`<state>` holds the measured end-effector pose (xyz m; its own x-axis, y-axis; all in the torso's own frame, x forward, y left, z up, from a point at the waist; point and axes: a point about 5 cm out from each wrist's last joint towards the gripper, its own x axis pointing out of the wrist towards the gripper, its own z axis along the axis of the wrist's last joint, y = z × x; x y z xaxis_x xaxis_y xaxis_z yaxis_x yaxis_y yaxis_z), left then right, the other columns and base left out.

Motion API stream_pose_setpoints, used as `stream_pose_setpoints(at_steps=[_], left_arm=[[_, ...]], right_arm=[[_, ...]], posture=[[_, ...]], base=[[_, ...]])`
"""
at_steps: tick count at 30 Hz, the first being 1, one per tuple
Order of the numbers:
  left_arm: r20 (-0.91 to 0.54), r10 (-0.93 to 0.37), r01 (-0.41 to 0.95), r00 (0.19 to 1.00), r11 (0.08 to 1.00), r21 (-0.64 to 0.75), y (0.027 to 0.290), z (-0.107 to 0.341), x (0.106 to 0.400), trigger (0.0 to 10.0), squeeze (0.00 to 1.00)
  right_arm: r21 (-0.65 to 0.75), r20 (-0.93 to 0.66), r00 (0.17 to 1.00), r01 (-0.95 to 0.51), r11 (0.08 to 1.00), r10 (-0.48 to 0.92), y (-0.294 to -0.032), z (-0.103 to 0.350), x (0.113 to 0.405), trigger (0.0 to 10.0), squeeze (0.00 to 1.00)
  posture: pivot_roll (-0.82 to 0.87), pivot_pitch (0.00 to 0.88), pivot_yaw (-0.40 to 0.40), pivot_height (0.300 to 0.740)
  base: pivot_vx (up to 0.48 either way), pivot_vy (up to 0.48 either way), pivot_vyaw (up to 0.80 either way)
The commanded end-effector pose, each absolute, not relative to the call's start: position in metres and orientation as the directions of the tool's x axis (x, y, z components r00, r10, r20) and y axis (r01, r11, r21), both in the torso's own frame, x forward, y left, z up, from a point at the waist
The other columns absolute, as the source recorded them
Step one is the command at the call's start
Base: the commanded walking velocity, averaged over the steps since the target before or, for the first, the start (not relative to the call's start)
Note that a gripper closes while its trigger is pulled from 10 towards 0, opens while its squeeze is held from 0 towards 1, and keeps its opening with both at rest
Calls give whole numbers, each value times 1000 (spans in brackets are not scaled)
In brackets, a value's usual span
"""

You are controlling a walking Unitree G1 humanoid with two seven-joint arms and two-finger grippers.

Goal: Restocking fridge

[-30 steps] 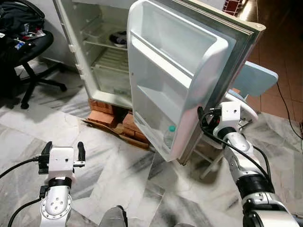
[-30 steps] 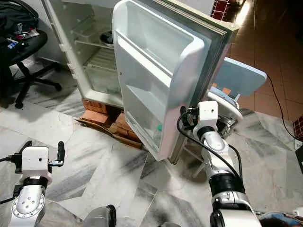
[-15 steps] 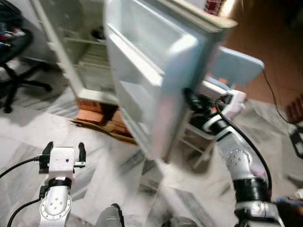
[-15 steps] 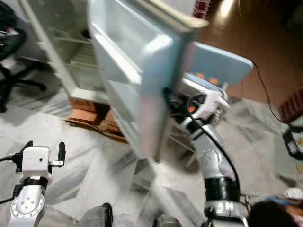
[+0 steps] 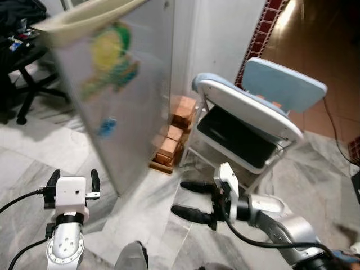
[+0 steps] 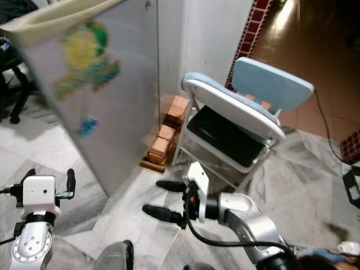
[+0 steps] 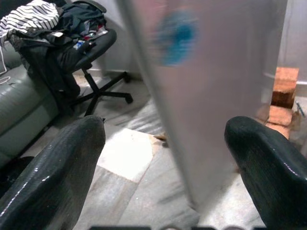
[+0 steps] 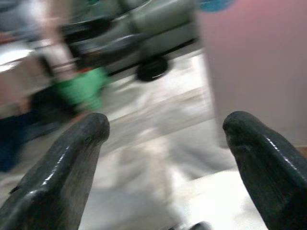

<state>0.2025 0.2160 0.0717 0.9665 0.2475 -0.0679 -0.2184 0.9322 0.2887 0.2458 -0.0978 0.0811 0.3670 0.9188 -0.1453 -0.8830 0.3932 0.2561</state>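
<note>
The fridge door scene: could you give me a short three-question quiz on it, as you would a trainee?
1. True or false: the fridge door shows its outer face, with blurred colourful stickers.
2. What props up the fridge at floor level? A) wooden crate B) red bricks C) stack of books
3. Fill in: the right gripper hangs above the marble floor with its fingers ____ and nothing between them.

Extra for orientation: the left gripper is low on the robot's left, and a folding chair with a blue back stands beside the bricks.

Key: 1 true; 2 B; 3 open.
</note>
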Motion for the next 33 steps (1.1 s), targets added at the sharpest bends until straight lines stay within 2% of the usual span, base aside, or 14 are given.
stream_pose_setpoints(at_steps=[1,2,5,6,8,12,14,16,20,25,27,33], left_arm=[[-80,252,-221,965,934,280,218,71,201,10000,0],[-82,250,-219,965,936,276,218,71,202,10000,0],[-83,250,-219,965,936,274,219,71,203,10000,0],[-83,250,-219,965,936,274,219,71,203,10000,0],[-78,254,-224,964,936,273,220,72,203,10000,0],[-74,257,-228,964,935,272,220,72,203,10000,0],[-70,257,-230,964,934,273,221,73,203,10000,0],[-64,255,-228,965,933,277,221,73,204,10000,0],[-36,249,-230,968,934,275,226,76,207,10000,0],[-35,237,-219,971,937,271,231,77,215,10000,0],[-31,220,-204,975,943,264,233,78,219,10000,0],[14,174,-173,985,963,207,230,87,221,10000,0]], right_arm=[[211,-166,468,-843,495,868,-106,82,258,10000,0],[145,-145,615,-762,631,775,-110,87,274,10000,0],[159,-86,731,-661,733,677,-115,95,287,10000,0],[159,-86,731,-661,733,677,-115,95,287,10000,0],[133,-58,807,-577,806,588,-120,98,294,10000,0],[86,-47,872,-483,871,488,-128,99,300,10000,0],[57,-36,926,-375,925,377,-134,100,307,10000,0],[34,-39,943,-330,943,332,-135,99,309,10000,0],[93,12,924,-382,919,383,-127,104,309,10000,0],[12,12,954,-300,954,300,-134,102,313,10000,0],[73,-20,956,-290,954,292,-136,95,313,10000,0],[0,-14,965,-263,965,263,-143,94,309,10000,0]], posture=[[105,145,-26,740],[101,142,-27,740],[101,140,-27,740],[101,140,-27,740],[102,142,-28,740],[102,140,-28,740],[102,140,-28,740],[95,130,-24,740],[88,98,-11,740],[86,74,-2,740],[86,53,1,740],[100,30,-3,740]], base=[[0,270,0],[0,480,0],[0,480,0],[0,480,0],[0,480,0],[0,480,0],[0,480,0],[0,480,0],[0,480,0],[0,480,0],[0,480,0],[0,480,0]])
